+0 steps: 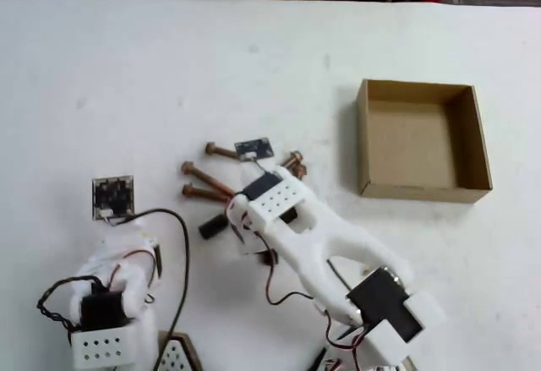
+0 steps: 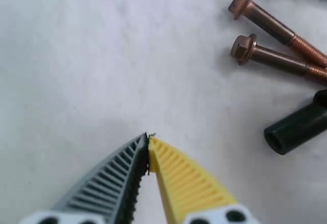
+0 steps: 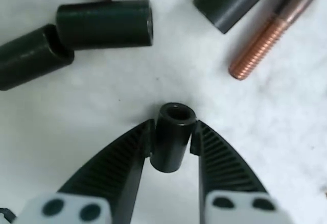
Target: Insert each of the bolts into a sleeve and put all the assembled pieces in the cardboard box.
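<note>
Low in the right wrist view, the right gripper clamps a sleeve — pickup in hand — next, seemingly, a bolt must line up.

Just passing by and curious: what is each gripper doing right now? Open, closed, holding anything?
Left gripper: closed, holding nothing.
Right gripper: closed on a black sleeve.
</note>
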Action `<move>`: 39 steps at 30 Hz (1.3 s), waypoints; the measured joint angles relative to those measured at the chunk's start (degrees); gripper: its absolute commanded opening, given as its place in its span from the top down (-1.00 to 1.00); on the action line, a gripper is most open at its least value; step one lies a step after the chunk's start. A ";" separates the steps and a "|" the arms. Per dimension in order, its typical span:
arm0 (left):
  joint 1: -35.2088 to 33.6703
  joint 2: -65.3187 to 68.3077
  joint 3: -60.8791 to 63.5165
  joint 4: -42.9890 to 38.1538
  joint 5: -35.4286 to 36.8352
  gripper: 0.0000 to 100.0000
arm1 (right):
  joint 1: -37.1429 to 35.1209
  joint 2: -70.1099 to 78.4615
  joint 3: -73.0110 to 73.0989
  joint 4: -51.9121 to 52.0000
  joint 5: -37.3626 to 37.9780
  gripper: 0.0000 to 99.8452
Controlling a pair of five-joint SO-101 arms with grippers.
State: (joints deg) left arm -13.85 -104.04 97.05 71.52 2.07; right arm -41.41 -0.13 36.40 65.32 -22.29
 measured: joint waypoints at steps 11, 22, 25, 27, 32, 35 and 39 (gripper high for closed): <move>0.00 0.00 0.00 0.00 0.00 0.95 | -2.64 0.00 1.58 -0.97 0.00 0.94; 0.00 0.00 0.00 0.00 0.00 0.95 | 4.75 0.00 1.58 -1.05 18.20 0.97; 0.00 0.00 0.00 0.00 0.00 0.95 | 6.68 0.00 1.58 -1.05 28.22 0.96; 0.00 0.00 0.00 0.00 0.00 0.95 | 7.65 0.00 1.76 -1.05 34.64 0.96; 0.00 0.00 0.00 0.00 0.00 0.95 | 8.70 0.00 1.76 -1.05 43.69 0.96; 0.00 0.00 0.00 0.00 0.00 0.95 | 8.70 0.00 1.76 -1.05 44.13 0.96; 0.00 0.00 0.00 0.00 0.00 0.95 | 8.70 0.00 1.76 -1.05 44.22 0.96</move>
State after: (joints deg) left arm -13.85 -104.04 97.05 71.52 2.07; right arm -32.70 -0.13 38.15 64.26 21.93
